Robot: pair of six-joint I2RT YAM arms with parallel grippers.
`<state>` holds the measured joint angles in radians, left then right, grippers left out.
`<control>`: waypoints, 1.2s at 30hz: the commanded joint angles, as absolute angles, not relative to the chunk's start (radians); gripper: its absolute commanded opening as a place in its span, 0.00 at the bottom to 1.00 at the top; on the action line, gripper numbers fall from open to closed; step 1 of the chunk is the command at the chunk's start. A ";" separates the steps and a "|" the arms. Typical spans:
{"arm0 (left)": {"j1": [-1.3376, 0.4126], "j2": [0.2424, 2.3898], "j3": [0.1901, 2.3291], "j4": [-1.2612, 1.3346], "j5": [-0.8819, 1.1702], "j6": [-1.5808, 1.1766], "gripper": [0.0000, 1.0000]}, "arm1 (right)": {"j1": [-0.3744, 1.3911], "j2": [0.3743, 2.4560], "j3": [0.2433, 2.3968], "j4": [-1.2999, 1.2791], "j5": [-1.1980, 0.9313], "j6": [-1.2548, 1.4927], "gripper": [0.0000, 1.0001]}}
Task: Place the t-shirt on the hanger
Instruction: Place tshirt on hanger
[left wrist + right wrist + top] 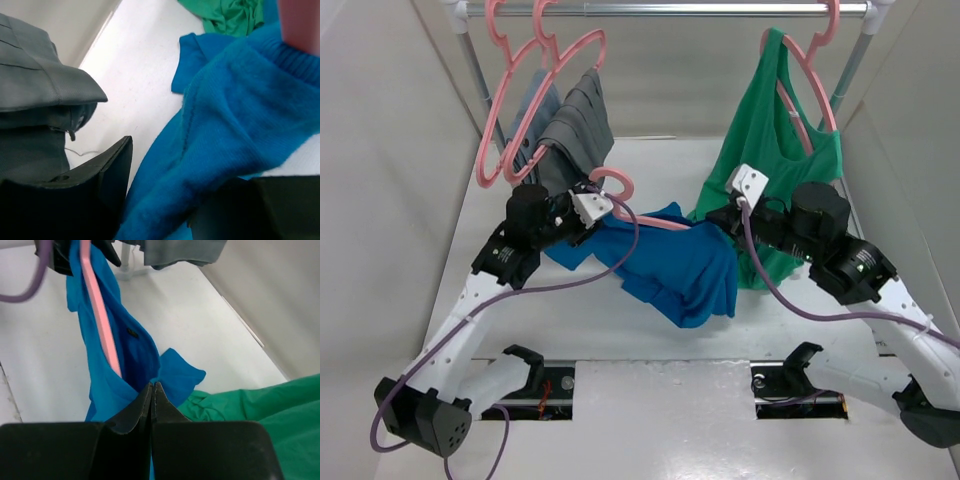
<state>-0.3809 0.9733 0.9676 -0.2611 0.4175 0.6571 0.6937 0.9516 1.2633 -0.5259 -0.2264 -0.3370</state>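
Note:
The bright blue t-shirt hangs bunched between my two grippers above the white table. The pink hanger lies across its top, hook to the left, one arm slipped inside the neck opening. My left gripper is by the hanger's hook, and its jaws grip a thick fold of the t-shirt; the hanger is a blur at top right. My right gripper is at the shirt's right end, its jaws pressed together on the t-shirt's edge.
A rail runs across the back. Pink hangers with grey garments hang at the left, close beside my left gripper. The green tank top hangs at the right on a pink hanger, its hem behind my right arm. White walls stand on both sides.

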 commanded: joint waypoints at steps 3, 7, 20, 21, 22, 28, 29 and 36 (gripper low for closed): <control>-0.416 1.047 1.051 -0.305 0.272 0.614 0.00 | 0.790 1.017 1.361 -0.416 -0.272 -0.319 0.00; -0.416 1.072 1.051 -0.305 0.177 0.586 0.00 | 0.879 1.040 1.370 -0.405 -0.310 -0.308 0.00; -0.396 1.178 1.167 -0.327 0.094 0.468 0.00 | 0.936 1.107 1.232 -0.587 -0.459 -0.290 0.00; -0.396 1.178 1.181 -0.327 0.094 0.457 0.00 | 0.936 1.108 1.212 -0.597 -0.459 -0.290 0.00; -0.396 1.178 1.181 -0.327 0.106 0.457 0.00 | 0.936 1.123 1.180 -0.597 -0.459 -0.290 0.00; -0.396 1.152 1.186 -0.318 0.182 0.494 0.00 | 0.936 1.068 1.170 -0.562 -0.344 -0.268 0.44; -0.396 1.135 1.171 -0.318 0.192 0.509 0.00 | 0.936 1.049 1.186 -0.549 -0.324 -0.258 0.52; -0.420 1.028 1.063 -0.308 0.287 0.638 0.00 | 0.936 0.971 1.359 -0.518 -0.095 -0.239 0.81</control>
